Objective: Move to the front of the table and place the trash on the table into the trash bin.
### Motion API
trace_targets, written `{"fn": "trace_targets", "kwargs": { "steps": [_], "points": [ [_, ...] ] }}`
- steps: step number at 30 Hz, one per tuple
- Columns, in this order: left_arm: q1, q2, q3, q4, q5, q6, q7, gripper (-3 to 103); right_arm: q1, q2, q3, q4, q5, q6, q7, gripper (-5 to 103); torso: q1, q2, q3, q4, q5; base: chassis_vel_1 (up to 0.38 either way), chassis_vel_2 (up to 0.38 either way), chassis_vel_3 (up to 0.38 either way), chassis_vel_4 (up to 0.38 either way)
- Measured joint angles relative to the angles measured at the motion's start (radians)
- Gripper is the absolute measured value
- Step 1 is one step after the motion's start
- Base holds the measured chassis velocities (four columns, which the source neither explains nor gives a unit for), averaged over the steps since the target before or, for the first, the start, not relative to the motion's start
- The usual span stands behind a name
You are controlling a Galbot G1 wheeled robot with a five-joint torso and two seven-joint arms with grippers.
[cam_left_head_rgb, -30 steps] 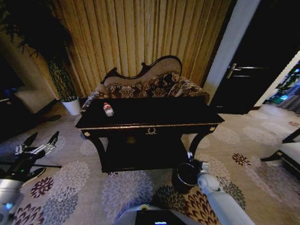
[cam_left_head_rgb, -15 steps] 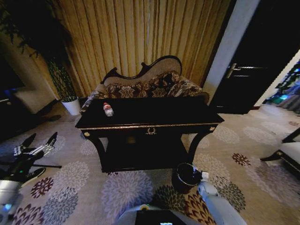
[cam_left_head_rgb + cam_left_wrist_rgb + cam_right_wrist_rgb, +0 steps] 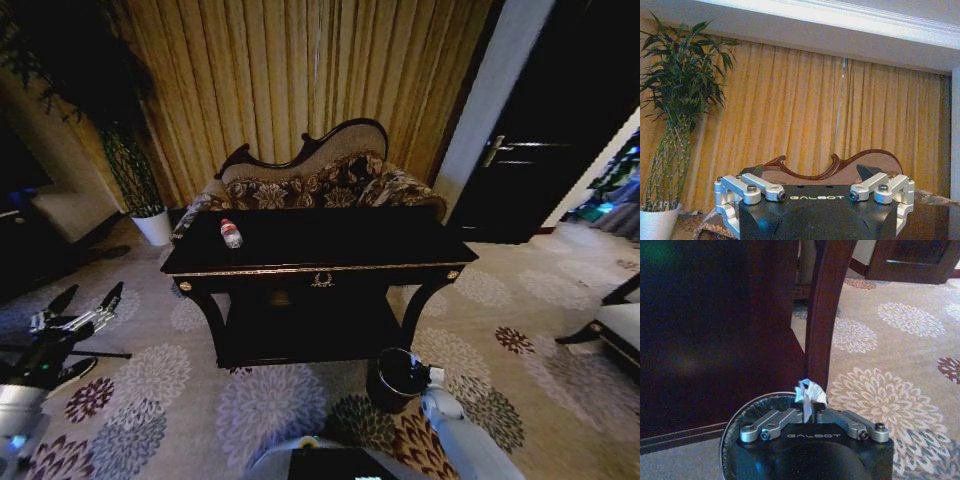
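So the thing that matters right now: my right tool (image 3: 808, 412) is hanging directly over the trash bin (image 3: 747, 412), just starting to let go of a white paper ball (image 3: 809, 391). In my right wrist view the crumpled paper sits above the bin's black inside, close to the rim on the side by the curved leg of the bench (image 3: 320, 243). Not much sideways room there, I'd guess, but the drop line looks inside the rim to me.

From the head view the bin (image 3: 400, 378) stands on the carpet just beside the bench's front right leg, way lower than the top, with my right arm reaching down to it.

My left tool (image 3: 78, 307) is off to the left, raised well above the height of the bench top, fingers spread wide with nothing in them.

Still up top: a clear bottle (image 3: 231, 233) with a red label, standing upright on the left part. Left arm is the nearer one for that.
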Motion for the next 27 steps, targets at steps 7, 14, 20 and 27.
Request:
{"fn": "trace_targets", "kwargs": {
  "steps": [7,14,20,27],
  "points": [
    [0.000,-0.003,0.000,0.001,0.001,-0.006,0.000,100,-0.005,0.000,0.008,0.003,-0.021,-0.018,-0.008,35,0.000,0.000,0.000,0.0000,0.0000,0.000,0.000,0.000,0.000],
    [0.002,-0.003,-0.001,0.007,0.001,-0.011,0.002,100,-0.006,0.003,0.008,0.006,-0.022,-0.022,-0.010,62,0.000,0.000,0.000,0.0000,0.0000,0.000,0.000,0.000,0.000],
    [0.000,-0.003,0.000,0.008,0.001,-0.011,0.002,100,-0.005,0.004,0.009,0.007,-0.022,-0.023,-0.011,84,0.000,0.000,0.000,0.0000,0.0000,0.000,0.000,0.000,0.000],
    [-0.003,-0.009,0.005,0.009,0.002,-0.011,0.002,100,-0.005,0.003,0.010,0.007,-0.023,-0.024,-0.011,100,0.000,0.000,0.000,0.0000,0.0000,0.000,0.000,0.000,0.000]
  ]
}}
